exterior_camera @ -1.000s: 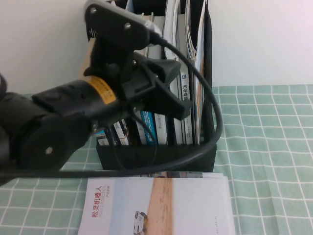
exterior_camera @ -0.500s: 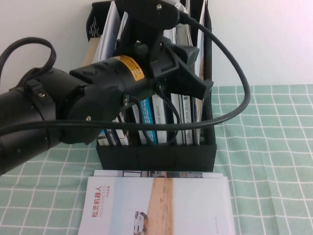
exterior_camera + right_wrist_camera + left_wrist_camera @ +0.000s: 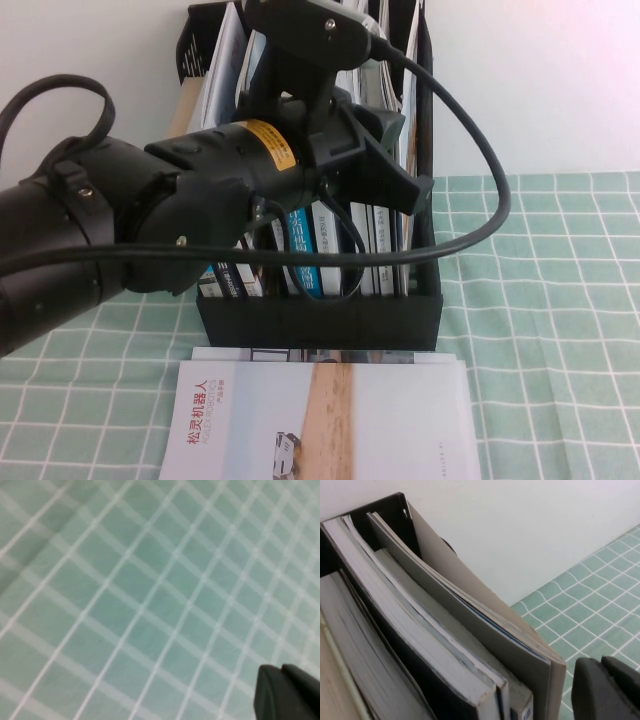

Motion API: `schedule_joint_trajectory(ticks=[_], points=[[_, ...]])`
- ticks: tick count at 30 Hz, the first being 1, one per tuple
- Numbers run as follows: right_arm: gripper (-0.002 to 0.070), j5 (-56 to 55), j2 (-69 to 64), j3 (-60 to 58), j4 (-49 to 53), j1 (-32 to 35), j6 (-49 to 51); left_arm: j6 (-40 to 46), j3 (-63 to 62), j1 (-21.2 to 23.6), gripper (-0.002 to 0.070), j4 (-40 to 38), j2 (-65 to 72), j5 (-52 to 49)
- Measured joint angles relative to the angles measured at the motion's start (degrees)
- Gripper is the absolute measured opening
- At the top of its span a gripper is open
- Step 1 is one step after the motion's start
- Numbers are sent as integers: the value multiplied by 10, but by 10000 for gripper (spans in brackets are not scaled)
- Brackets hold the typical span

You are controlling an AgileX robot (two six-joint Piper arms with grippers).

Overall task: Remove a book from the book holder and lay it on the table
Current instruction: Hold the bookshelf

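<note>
One book holder (image 3: 320, 318) stands on the bench (image 3: 540, 300); a stack of booklets lies flat before it; two tools: left (image 3: 395, 165), right (image 3: 287, 692).

The left gripper (image 3: 612, 687) shows only as two black, rounded fingertips pressed together with just a thin seam between them, holding nothing. Just beside it stands the black plastic book holder (image 3: 395, 507), packed with upright books: a thin grey-covered booklet with a beige outer cover (image 3: 485, 630) is nearest to the gripper, and thicker white-paged books (image 3: 405, 645) stand farther away. Behind the fingertips lies the mint-green table cloth with white lines (image 3: 585, 605), against a plain white wall (image 3: 520, 525).
</note>
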State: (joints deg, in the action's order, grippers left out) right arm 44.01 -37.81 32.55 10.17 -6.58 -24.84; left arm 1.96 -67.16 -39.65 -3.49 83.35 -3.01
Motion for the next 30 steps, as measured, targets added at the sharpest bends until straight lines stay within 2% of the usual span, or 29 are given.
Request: schedule_joint_trajectory(ticks=[3, 8, 13, 16, 21, 30], points=[[-1, -115, 5, -1, 91, 0, 79, 0, 0, 0, -3, -1, 0, -2], [-1, -488, 23, -47, 122, 0, 158, 0, 0, 0, -3, -1, 0, -4], [-1, -684, 23, -100, 202, 0, 322, -1, 0, 0, -2, -1, 0, -4], [-1, -736, 23, -125, 273, 0, 384, -1, 0, 0, -3, -1, 0, -3], [-1, -757, 23, -159, 350, 0, 451, 0, -3, 0, -3, -1, 1, 11], [-1, -828, 6, -185, 397, 0, 490, 20, -8, 0, -2, 35, 54, -51]])
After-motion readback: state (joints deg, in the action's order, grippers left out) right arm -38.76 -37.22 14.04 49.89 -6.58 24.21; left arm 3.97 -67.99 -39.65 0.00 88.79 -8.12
